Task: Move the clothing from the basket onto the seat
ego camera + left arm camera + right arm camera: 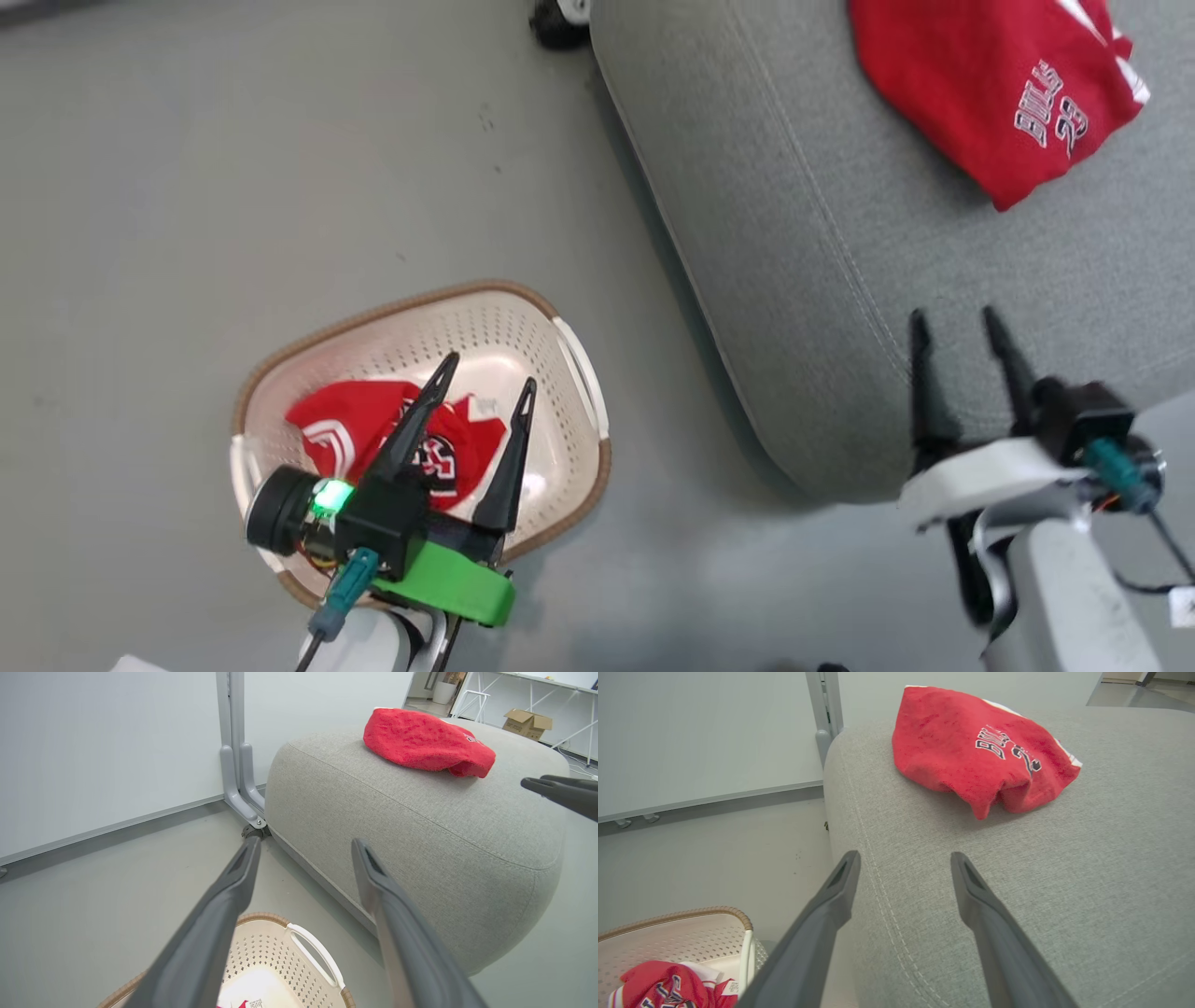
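Observation:
One red "BULLS 23" garment (994, 93) lies on the grey seat (803, 280), also seen in the left wrist view (427, 742) and the right wrist view (976, 751). A second red garment (392, 439) with black-and-white lettering lies crumpled inside the cream basket (569, 373) on the floor; the right wrist view shows it too (668, 987). My left gripper (487, 373) hovers open over the basket, empty. Over the seat's near edge my right gripper (954, 317) stands open and empty, short of the garment there; its fingers (836, 891) spread wide above the cushion seam.
Grey floor (233, 187) surrounds the basket and seat. A grey metal post (236, 756) with a castor stands against the white wall panel behind the seat. A cardboard box (528, 721) and white table legs are far back in the room.

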Robot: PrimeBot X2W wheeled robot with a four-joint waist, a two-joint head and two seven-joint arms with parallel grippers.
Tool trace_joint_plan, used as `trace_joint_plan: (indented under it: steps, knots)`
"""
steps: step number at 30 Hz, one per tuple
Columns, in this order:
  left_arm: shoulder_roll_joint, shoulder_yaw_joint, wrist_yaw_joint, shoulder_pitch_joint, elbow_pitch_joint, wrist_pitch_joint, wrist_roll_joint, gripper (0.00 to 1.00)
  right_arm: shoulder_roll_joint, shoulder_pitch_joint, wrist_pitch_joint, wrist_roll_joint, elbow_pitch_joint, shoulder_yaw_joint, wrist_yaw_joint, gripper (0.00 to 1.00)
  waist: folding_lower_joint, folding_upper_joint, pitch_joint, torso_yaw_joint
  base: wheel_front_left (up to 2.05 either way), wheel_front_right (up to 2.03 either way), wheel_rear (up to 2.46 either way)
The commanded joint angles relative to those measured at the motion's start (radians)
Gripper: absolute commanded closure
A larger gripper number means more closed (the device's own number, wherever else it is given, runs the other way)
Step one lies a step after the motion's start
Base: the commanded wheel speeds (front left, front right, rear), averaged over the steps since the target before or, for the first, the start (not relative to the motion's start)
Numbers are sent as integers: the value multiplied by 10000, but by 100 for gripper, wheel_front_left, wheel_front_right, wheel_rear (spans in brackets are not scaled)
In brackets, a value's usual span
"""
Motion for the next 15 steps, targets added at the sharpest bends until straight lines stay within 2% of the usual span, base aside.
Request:
trace_joint_plan:
  steps: [1, 5, 8, 15]
  knots:
    - [-209, 215, 85, 349, 121, -1, -90, 0, -38, 460, -31, 149, -166, 350, -14, 0, 0, 0, -1701, 910, 0, 0, 0]
    - [-773, 1077, 234, 1176, 285, -2, -449, 0, -45, 1455, -31, 385, -654, 1397, -14, 0, 0, 0, -3027, 1690, 0, 0, 0]
    - [-927, 1593, 325, 1774, 289, -3, -489, 0, -36, 2000, -31, 267, -863, 1791, -14, 0, 0, 0, -3748, 2105, 0, 0, 0]
    - [-1087, 2586, 430, 2680, -310, -2, -284, 0, -33, 2648, -31, 388, -1565, 2146, -14, 0, 0, 0, -4518, 2650, 0, 0, 0]
